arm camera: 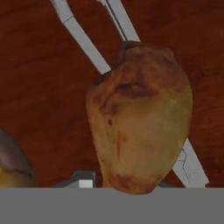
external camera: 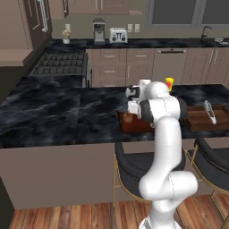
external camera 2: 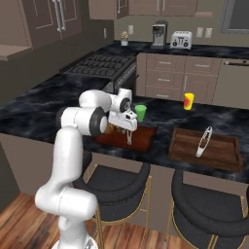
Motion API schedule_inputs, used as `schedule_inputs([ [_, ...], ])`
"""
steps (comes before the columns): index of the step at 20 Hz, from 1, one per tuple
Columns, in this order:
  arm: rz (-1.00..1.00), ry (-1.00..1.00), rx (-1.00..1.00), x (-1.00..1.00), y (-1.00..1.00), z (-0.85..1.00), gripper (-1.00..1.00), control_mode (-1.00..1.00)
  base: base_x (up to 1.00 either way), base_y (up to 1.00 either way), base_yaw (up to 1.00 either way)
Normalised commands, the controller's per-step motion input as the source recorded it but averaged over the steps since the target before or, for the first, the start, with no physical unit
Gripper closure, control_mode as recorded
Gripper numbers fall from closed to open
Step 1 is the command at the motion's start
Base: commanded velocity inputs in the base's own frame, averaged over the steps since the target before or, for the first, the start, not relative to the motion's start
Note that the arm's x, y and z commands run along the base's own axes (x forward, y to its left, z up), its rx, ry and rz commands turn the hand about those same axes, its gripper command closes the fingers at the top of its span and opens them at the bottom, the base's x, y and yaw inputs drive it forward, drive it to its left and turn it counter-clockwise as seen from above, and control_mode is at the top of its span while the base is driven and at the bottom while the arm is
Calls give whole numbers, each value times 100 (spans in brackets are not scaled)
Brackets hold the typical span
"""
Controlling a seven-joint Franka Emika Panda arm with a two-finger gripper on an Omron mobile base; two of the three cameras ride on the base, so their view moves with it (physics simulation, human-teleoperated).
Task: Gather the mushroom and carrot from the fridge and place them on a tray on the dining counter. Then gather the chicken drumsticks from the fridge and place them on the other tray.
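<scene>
1. Hand view looked straight down on a chicken drumstick [arm camera: 140,118], golden-brown and glossy, filling the middle of the picture above a reddish wooden tray [arm camera: 39,87]; pale metal tongs [arm camera: 83,39] lay on the wood beneath it.
2. The gripper [external camera 2: 129,127] hung over the left tray [external camera 2: 141,138] on the dining counter [external camera 2: 39,114], and by my reading it was carrying the drumstick, though whether the fingers were clamped on it could not be told.
3. A second rounded brownish piece [arm camera: 11,162] sat at the left edge of that view, too cut off to name.
4. The other tray [external camera 2: 219,151], with its own tongs [external camera 2: 204,141], stood well apart to the right.
5. To do the placing well, the arm should probably lower until the meat is just above the wood, beside the tongs rather than on them, then let go and lift straight up.
</scene>
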Motion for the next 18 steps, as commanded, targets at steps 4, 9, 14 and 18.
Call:
schedule_inputs([
  [4,0,2,1,30,0,-47,-100,-100,0,0,0],
  [9,0,0,0,-16,0,-38,-100,-100,0,0,0],
  [14,0,0,1,-15,7,-4,-100,-100,0,0,0],
  [18,-3,0,1,-15,2,12,-100,-100,0,0,0],
])
